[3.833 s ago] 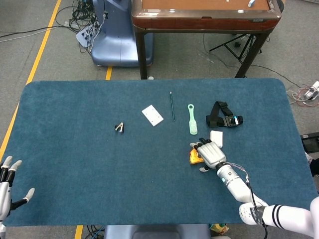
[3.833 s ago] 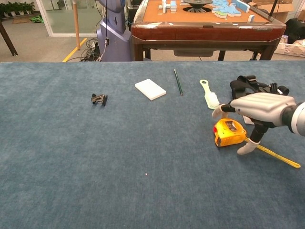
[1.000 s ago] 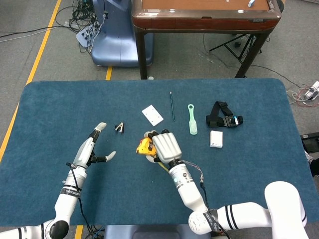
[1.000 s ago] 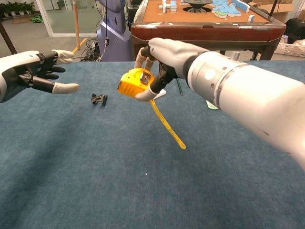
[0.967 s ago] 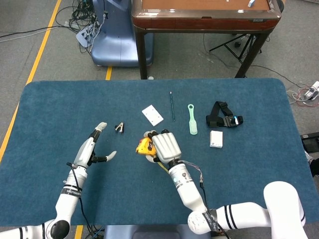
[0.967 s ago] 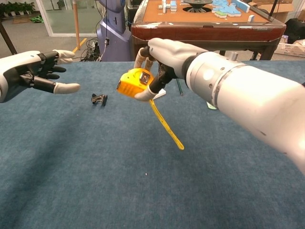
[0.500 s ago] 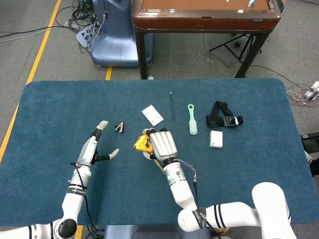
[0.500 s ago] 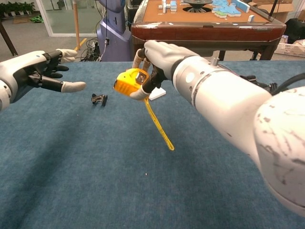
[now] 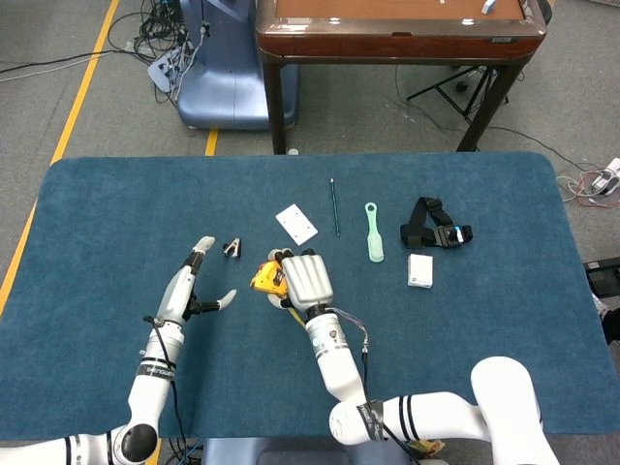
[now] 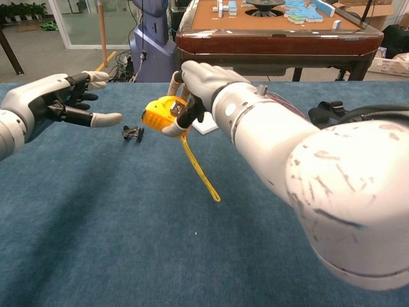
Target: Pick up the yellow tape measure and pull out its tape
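Blue table: one tape measure, two hands.

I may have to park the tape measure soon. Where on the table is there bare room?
Bare cloth spans the far left and the near right, below the white box. It is crowded from the binder clip across to the black strap.

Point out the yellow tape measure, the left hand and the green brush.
yellow tape measure (image 10: 156, 118), chest view, on its case.
left hand (image 10: 52, 97), chest view, on its palm.
green brush (image 9: 374, 235), head view, on its handle.
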Robot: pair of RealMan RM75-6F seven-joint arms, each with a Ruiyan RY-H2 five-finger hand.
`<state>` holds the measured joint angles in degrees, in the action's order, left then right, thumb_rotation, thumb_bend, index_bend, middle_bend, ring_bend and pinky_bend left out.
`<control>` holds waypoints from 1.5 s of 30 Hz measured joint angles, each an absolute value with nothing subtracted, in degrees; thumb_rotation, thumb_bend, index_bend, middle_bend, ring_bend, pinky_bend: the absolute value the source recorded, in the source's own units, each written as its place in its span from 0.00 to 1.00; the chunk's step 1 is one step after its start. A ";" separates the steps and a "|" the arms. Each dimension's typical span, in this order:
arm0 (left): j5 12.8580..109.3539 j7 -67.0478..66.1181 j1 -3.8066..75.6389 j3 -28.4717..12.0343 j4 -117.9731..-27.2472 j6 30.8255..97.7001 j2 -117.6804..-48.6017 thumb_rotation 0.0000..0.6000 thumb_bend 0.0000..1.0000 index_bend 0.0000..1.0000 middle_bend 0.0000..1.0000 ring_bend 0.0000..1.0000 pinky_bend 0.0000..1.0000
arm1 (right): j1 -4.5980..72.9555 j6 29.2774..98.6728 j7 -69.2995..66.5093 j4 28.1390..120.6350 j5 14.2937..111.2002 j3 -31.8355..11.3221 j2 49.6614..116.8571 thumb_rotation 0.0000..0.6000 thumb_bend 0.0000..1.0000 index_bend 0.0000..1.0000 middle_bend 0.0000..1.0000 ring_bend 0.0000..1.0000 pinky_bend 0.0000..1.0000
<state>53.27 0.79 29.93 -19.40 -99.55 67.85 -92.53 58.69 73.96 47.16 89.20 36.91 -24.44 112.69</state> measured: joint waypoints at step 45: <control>50.24 -1.47 32.05 -20.61 -96.33 66.89 -96.42 1.00 0.21 0.00 0.00 0.00 0.00 | 60.39 70.41 46.46 83.17 36.26 -25.95 116.41 1.00 0.73 0.66 0.66 0.58 0.28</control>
